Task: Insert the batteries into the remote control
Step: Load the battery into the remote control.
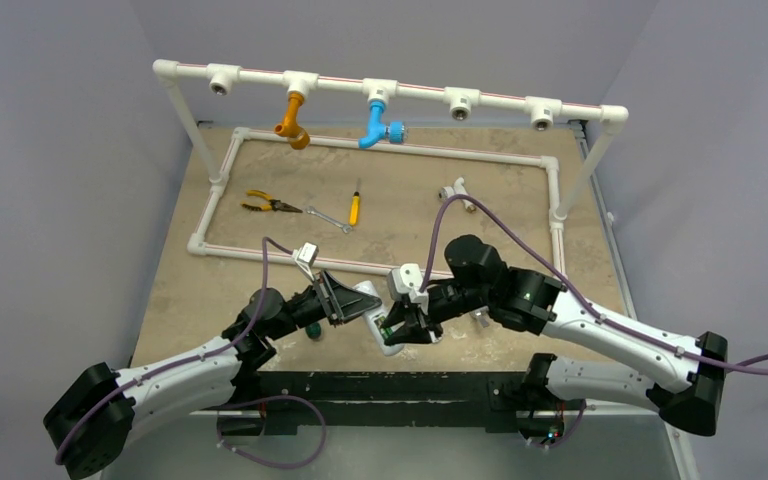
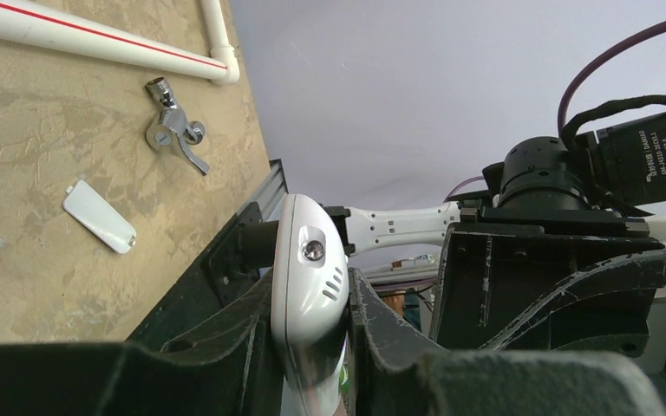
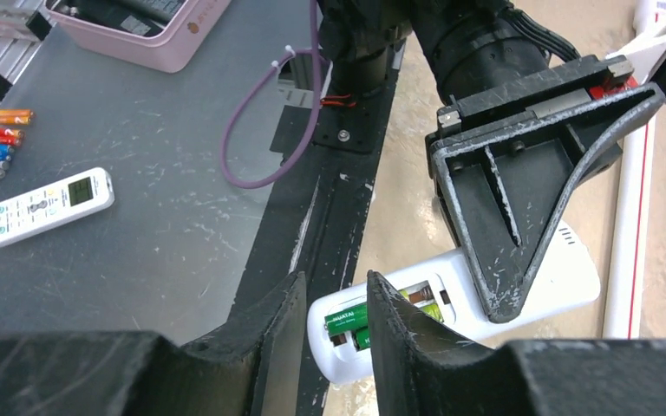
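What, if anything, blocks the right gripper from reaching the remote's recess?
Nothing visible. The right gripper holds its parted fingers right at the open recess of the remote control, which the left gripper clamps. The cover plate lies aside on the table.

A robotics test lab: grey partition walls enclose a worn brown counter (image 1: 260,270) fitted with a white pipe frame (image 1: 380,90) carrying orange (image 1: 295,120) and blue taps (image 1: 378,122), with pliers (image 1: 265,204), a wrench (image 1: 328,218) and a yellow screwdriver (image 1: 355,207) laid out.

Left end effector (image 1: 352,303) clamped shut, right end effector (image 1: 400,325) partly parted, both arms angled inward, nearly meeting
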Robot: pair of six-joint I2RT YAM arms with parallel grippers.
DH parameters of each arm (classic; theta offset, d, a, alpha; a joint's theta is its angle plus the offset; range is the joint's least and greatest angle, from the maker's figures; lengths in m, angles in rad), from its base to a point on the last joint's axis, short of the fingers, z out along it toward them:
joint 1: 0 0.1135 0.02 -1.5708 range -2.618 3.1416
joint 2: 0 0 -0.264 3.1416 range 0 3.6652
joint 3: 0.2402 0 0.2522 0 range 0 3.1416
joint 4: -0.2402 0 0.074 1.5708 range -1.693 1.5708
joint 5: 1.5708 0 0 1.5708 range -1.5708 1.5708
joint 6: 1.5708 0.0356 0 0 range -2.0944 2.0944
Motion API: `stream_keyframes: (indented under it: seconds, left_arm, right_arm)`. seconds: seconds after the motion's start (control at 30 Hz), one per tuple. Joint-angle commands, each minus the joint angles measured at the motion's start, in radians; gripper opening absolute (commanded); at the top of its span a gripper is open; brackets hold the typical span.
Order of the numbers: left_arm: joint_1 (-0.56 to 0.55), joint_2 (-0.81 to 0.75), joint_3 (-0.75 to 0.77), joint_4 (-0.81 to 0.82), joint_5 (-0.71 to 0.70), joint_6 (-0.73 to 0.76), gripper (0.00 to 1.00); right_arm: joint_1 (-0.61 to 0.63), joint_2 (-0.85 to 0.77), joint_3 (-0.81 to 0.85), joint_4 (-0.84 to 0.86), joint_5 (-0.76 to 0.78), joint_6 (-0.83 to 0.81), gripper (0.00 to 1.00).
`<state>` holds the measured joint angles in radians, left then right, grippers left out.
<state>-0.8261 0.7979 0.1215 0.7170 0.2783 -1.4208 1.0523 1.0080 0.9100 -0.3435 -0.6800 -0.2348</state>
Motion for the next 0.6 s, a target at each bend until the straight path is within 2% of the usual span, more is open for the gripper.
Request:
stream_keyframes:
  seconds: [0.0,0.2,0.37,0.57]
  left_arm:
    - [-0.002,-0.012,0.014,0.066,0.008,0.003,0.00]
    - [-0.002,-0.010,0.016,0.064,0.011,0.007,0.00]
    - [-0.002,-0.011,0.024,0.060,0.016,0.013,0.00]
    - [-0.002,-0.009,0.024,0.055,0.018,0.014,0.00]
  right_arm:
    - [-0.023,-0.018,-0.010,0.014,-0.115,-0.099,0.30]
    - [-0.032,-0.016,-0.033,-0.004,-0.154,-0.153,0.30]
    - [-0.032,-0.001,-0.056,0.004,-0.145,-0.172,0.37]
    - [-0.032,0.008,-0.074,0.013,-0.123,-0.216,0.39]
